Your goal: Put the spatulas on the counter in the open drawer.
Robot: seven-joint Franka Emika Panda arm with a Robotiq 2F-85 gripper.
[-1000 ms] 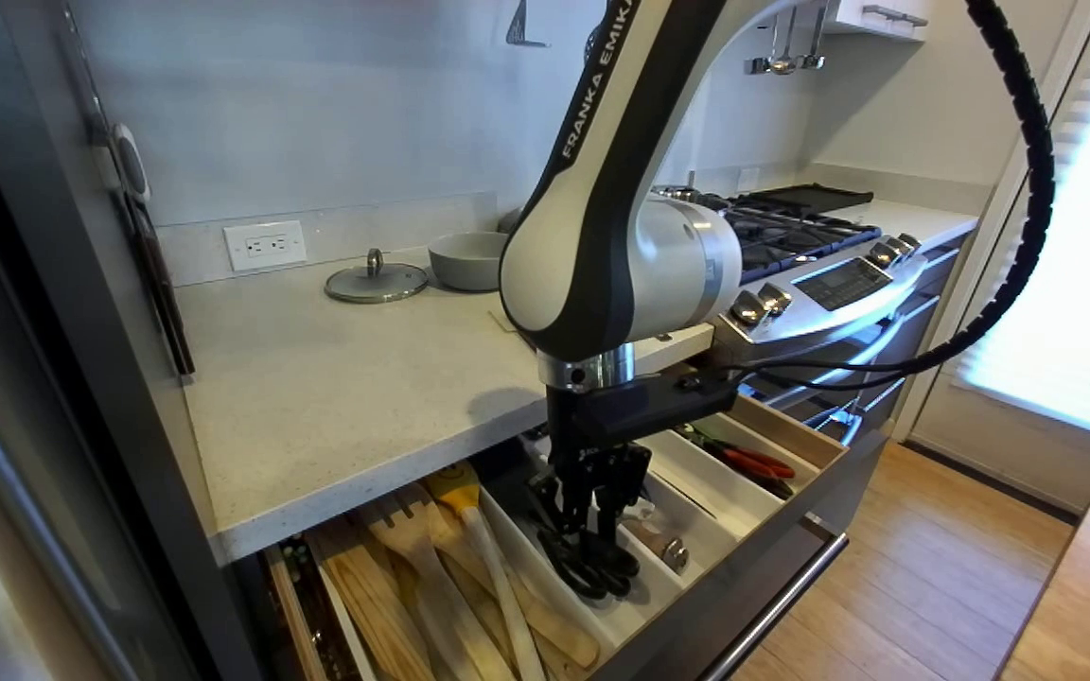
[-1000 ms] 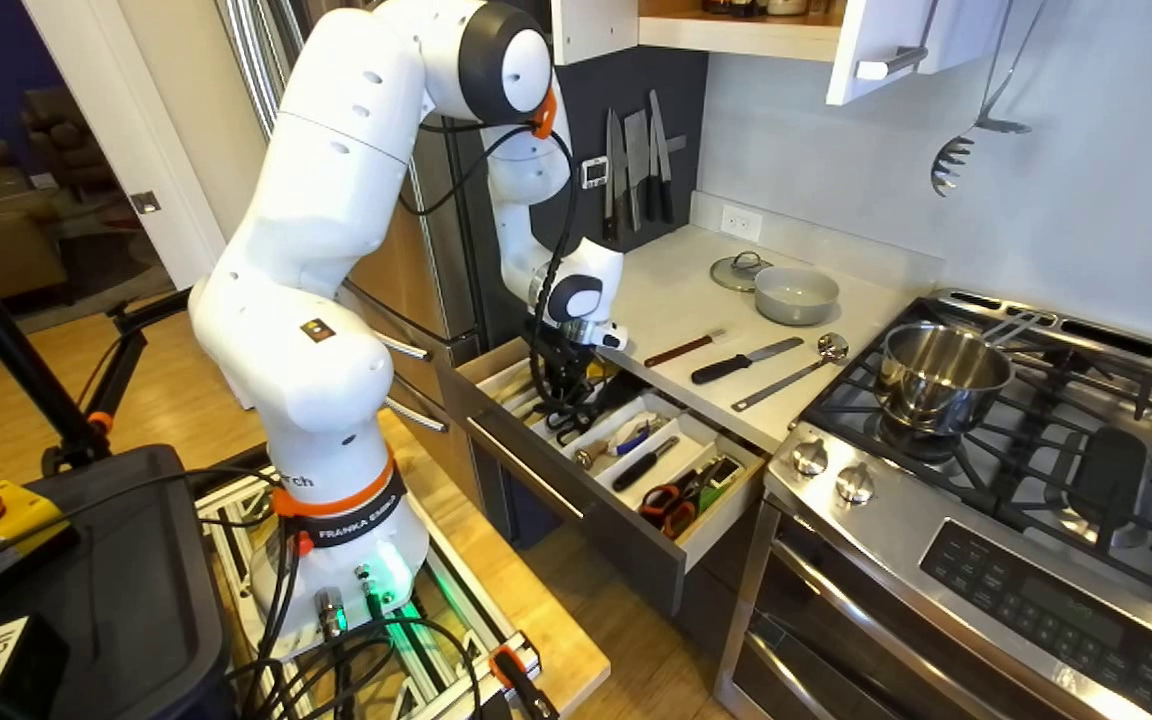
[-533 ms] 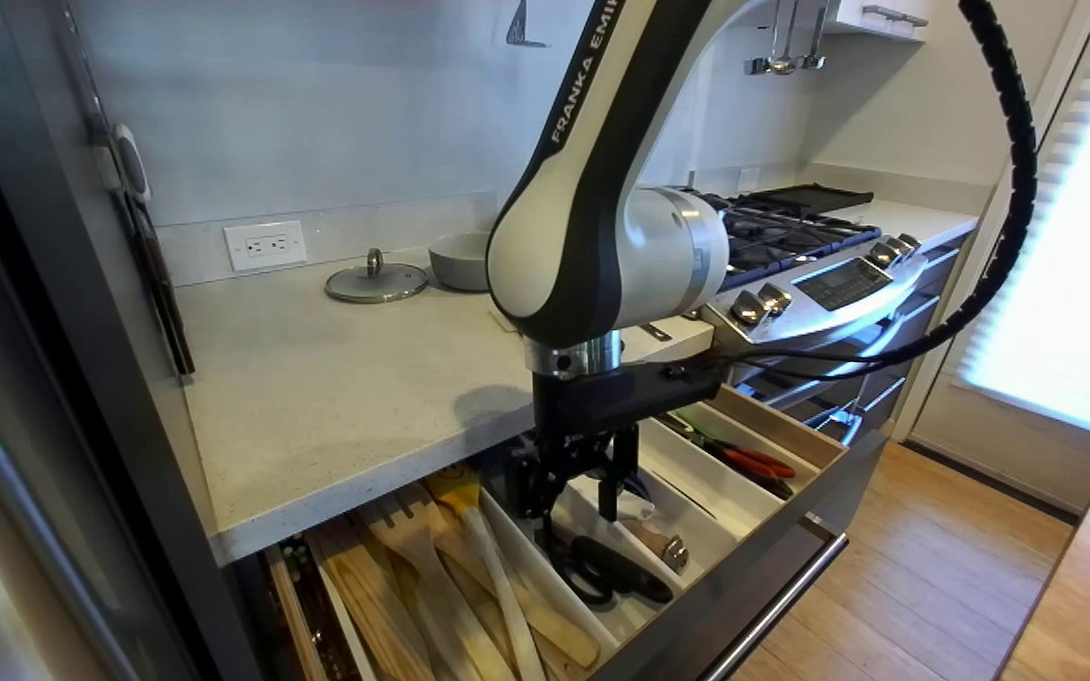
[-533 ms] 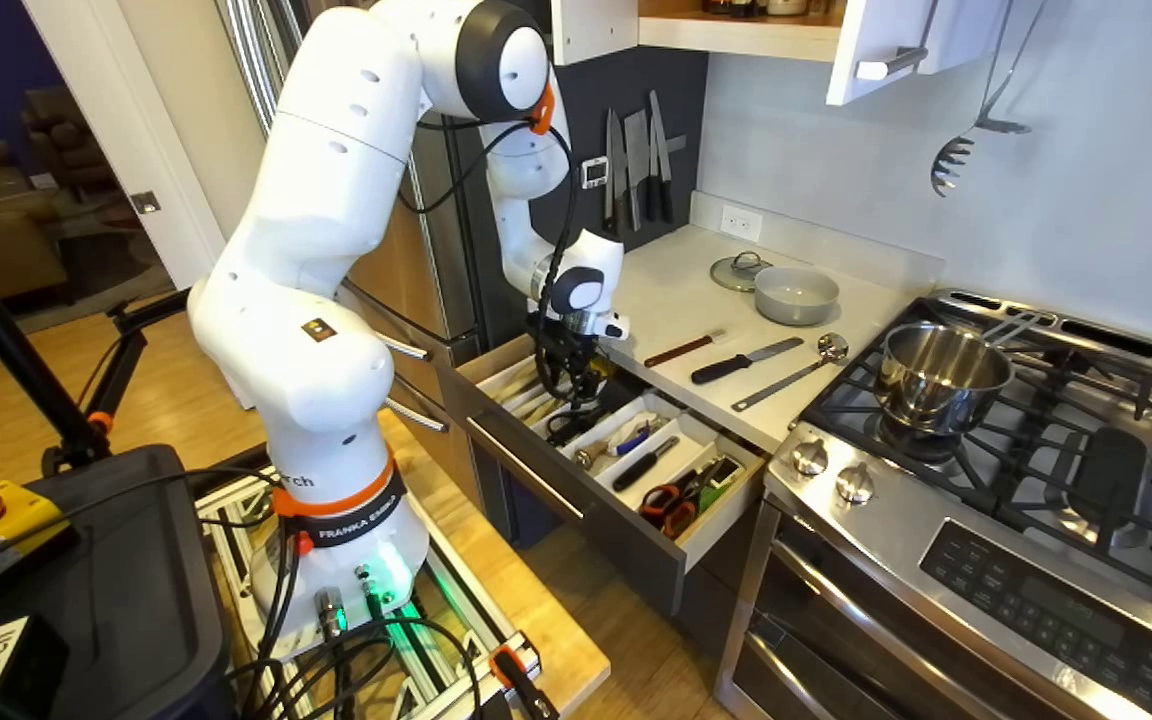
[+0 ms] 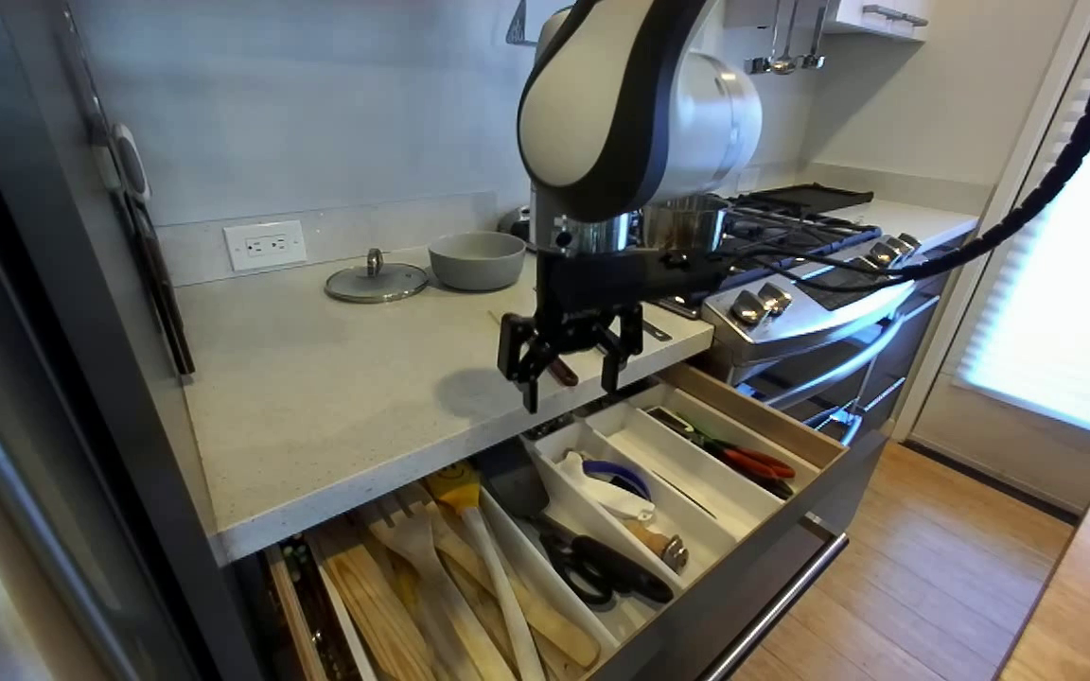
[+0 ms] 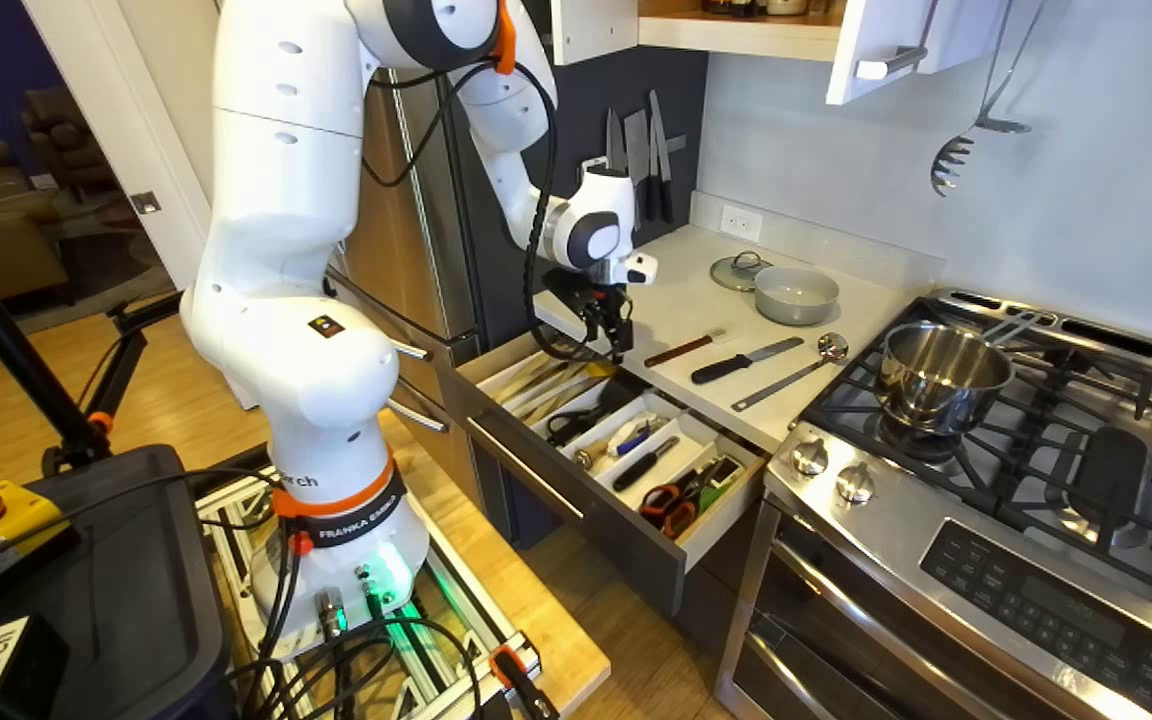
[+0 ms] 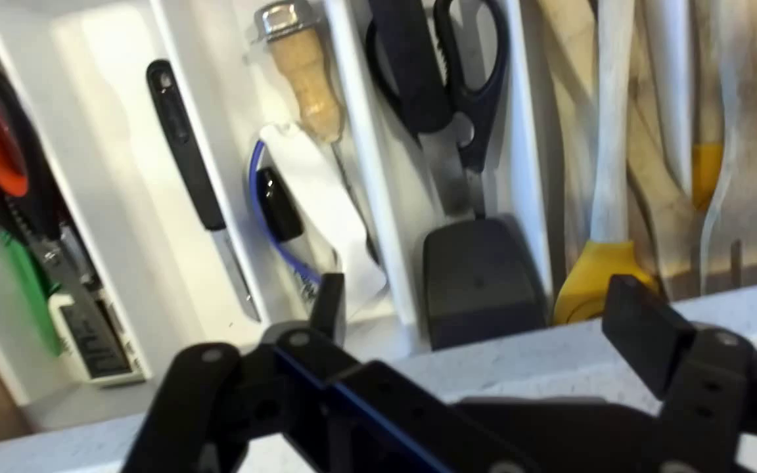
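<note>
Nearest, one black spatula [image 7: 483, 269] and one pair of scissors [image 7: 477, 131] share a compartment of the open drawer [image 6: 626, 545]. The gripper [image 5: 571, 390], spread wide, hangs clear above the front edge of the counter [image 5: 337, 397], open surface to its left. Beyond lie one brown-handled tool [image 6: 681, 349], one black-handled blade [image 6: 724, 370], one ladle [image 6: 833, 348]; farther, one bowl [image 5: 477, 270], one lid [image 5: 377, 285].

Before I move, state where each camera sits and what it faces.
An exterior view: raised beside the dark panel, facing the counter and stove; the arm's end and open jaws show.
An exterior view: high near the arm's base, facing the drawer and knives; most of the arm shows.
Wrist view: above the jaws, facing down into the drawer; they span its lower part.
Both exterior views share drawer, bowl and lid.
</note>
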